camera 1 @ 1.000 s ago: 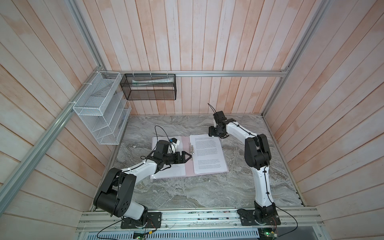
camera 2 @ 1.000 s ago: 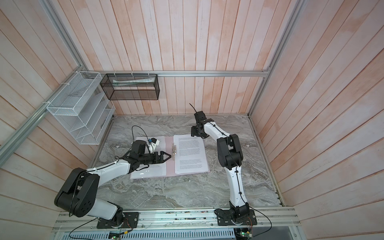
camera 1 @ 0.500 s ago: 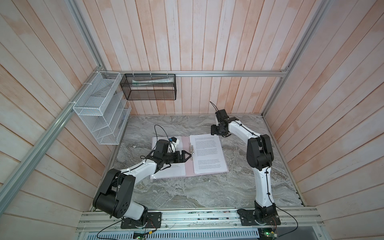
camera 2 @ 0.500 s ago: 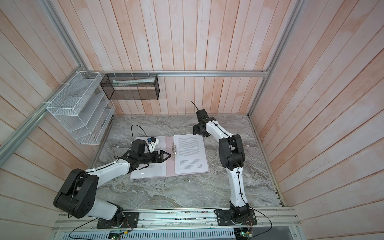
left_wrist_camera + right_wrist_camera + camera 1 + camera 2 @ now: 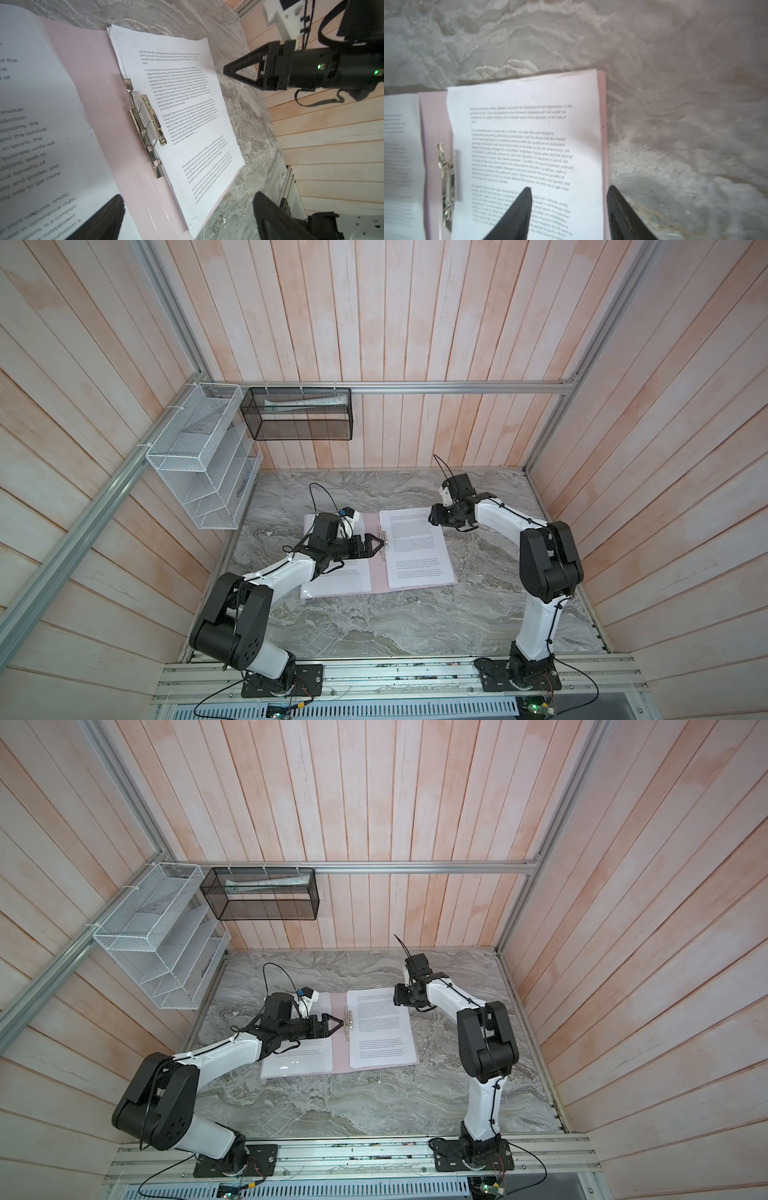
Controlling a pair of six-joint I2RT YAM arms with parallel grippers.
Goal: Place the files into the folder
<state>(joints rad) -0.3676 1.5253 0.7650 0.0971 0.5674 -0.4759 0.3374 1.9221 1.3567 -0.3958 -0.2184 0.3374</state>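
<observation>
1. The place is a robot test cell in a laboratory, dressed as an office corner.
2. Pale pink-washed wooden plank walls (image 5: 395,323) close in three sides. Silver aluminium frame bars (image 5: 457,386) run across the middle of the frame and down the corners.
3. A grey marble-patterned tabletop (image 5: 374,622) fills the lower centre.
4. A white-and-black left robot arm (image 5: 278,572) and a matching right robot arm (image 5: 498,518) stand on a slotted aluminium base rail (image 5: 395,672) along the bottom edge. Loose black cables and a small bare circuit board (image 5: 538,712) lie beside the rail.
5. The office props are a white wire mesh rack (image 5: 195,456) and a black mesh basket (image 5: 299,418) at upper left. At centre lies an open pale pink file folder (image 5: 379,578) holding white printed paper sheets (image 5: 417,547).
</observation>
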